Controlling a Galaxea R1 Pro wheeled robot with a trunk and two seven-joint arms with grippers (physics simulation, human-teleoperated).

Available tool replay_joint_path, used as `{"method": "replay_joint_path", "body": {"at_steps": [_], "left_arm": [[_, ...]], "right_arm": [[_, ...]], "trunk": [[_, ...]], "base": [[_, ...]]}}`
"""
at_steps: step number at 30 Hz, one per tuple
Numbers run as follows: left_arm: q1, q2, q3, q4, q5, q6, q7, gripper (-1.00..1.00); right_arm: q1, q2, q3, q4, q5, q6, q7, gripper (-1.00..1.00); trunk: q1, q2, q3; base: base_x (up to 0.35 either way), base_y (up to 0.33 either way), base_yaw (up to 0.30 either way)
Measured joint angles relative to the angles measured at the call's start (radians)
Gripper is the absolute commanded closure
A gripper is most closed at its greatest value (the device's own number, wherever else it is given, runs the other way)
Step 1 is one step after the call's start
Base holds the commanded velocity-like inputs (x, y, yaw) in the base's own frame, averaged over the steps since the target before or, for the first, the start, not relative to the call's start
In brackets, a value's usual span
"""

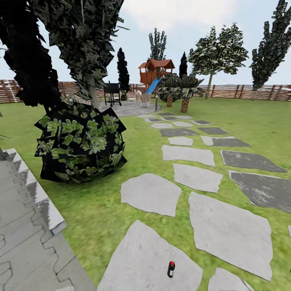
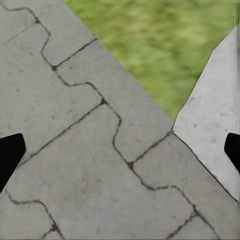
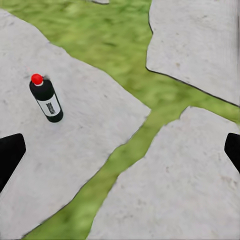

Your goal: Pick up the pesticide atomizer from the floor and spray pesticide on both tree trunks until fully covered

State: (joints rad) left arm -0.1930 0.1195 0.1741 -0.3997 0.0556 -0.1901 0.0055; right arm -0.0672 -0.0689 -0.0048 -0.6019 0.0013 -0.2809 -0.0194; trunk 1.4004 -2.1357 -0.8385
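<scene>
A black pesticide atomizer (image 1: 171, 269) with a red cap and a white label is seen standing upright on a grey stepping stone (image 1: 145, 262) in the near foreground of the head view, untouched. In the right wrist view the same bottle (image 3: 46, 98) is shown on its stone, apart from the right hand (image 3: 120, 152), whose dark fingertips (image 3: 10, 155) are held wide at the picture's two edges, nothing between them. The left hand (image 2: 120, 152) is likewise spread open, its fingertips (image 2: 9, 155) poised above interlocking grey pavers (image 2: 75, 165) where these meet the lawn (image 2: 165, 45). Beyond the atomizer, a path of stepping stones is laid across the grass toward a wooden play tower (image 1: 155, 70) with a blue slide. A leafy round shrub (image 1: 81, 141) is set beside the path, and a slatted brown fence (image 1: 250, 92) is seen edging the garden, with a tall tree (image 1: 218, 52) before it.
</scene>
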Motion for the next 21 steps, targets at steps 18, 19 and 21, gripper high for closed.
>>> {"method": "replay_joint_path", "body": {"at_steps": [18,19,21], "left_arm": [[0.000,0.000,0.000,0.000,0.000,0.000,0.000,-1.00],[0.000,0.000,0.000,0.000,0.000,0.000,0.000,-1.00],[0.000,0.000,0.000,0.000,0.000,0.000,0.000,-1.00]], "right_arm": [[0.000,0.001,0.000,0.000,0.000,0.000,0.000,-1.00],[0.000,0.001,0.000,0.000,0.000,0.000,0.000,-1.00],[0.000,0.001,0.000,0.000,0.000,0.000,0.000,-1.00]], "trunk": [[0.000,0.000,0.000],[0.000,0.000,0.000],[0.000,0.000,0.000]], "base": [[0.082,0.067,-0.300],[0.001,0.001,-0.300],[0.001,0.000,-0.300]]}}
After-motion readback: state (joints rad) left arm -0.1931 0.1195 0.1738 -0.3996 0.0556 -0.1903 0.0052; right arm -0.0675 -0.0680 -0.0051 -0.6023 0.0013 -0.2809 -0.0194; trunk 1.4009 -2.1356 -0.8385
